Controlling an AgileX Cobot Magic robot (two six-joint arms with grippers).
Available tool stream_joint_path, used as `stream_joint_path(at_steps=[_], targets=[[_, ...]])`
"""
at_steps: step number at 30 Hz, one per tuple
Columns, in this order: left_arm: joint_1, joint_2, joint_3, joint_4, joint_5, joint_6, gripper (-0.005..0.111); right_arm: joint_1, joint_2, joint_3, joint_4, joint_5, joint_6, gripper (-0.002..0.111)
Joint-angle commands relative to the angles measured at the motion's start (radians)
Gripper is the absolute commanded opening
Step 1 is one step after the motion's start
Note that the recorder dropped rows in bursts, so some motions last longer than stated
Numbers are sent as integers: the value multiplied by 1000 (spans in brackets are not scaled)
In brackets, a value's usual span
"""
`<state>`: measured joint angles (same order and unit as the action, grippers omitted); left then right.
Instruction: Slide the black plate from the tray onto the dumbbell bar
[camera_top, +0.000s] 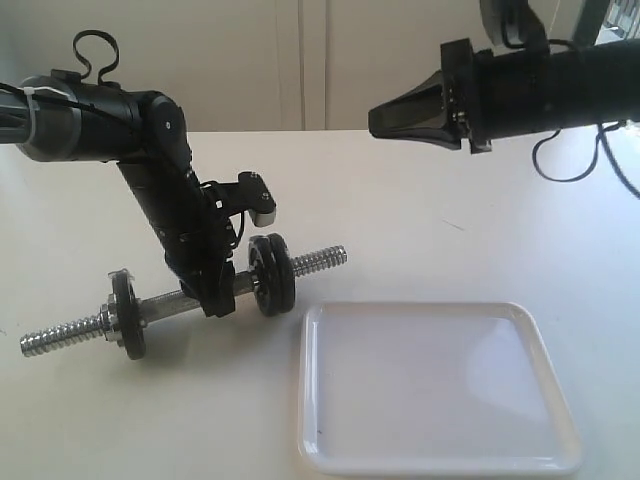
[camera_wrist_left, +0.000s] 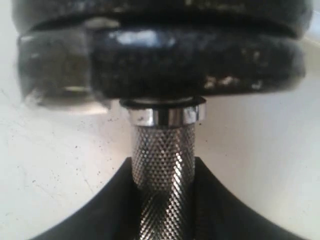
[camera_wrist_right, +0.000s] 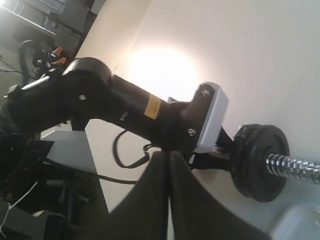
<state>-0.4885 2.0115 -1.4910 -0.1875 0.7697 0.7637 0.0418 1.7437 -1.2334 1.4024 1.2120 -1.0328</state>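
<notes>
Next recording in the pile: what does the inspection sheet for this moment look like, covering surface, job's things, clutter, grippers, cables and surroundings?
Surface: white table, a few faint marks.
Job's things: dumbbell bar is on the table, left of the tray in the exterior view. Two black discs sit side by side on it near one threaded end, and a third disc sits near the other. No disc seen in the tray.
Clutter: nothing seen.
Grippers: left gripper shut on the bar's middle. Right gripper shut, raised in the air, holding nothing.
Cables: left-arm cable loops above the arm. Right-arm cable hangs beneath it.
Surroundings: pale wall panels behind the table.
</notes>
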Motion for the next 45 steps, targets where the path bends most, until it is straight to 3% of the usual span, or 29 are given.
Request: stream_joint_path(at_steps=[1,4,8,10,12,45], targets=[[-1,-47,-22,-50,-1,-4,0,-3,-132,49,6,9,-9,0],[-1,-47,-22,-50,11,-4,3,-3,-207,82,9,9,-9,0],[-1,-47,-22,-50,15,-4,45,-3,-293,108,-1,9,-9,0],[-1,-47,-22,-50,23,-4,57,-3,-299,108,-3,9,-9,0],[-1,-47,-22,-50,34,-4,61,-3,-299,108,-3,9,-9,0],[-1,-60,-24,18,70,-32,61,-3,-299,108,-5,9,-9,0]])
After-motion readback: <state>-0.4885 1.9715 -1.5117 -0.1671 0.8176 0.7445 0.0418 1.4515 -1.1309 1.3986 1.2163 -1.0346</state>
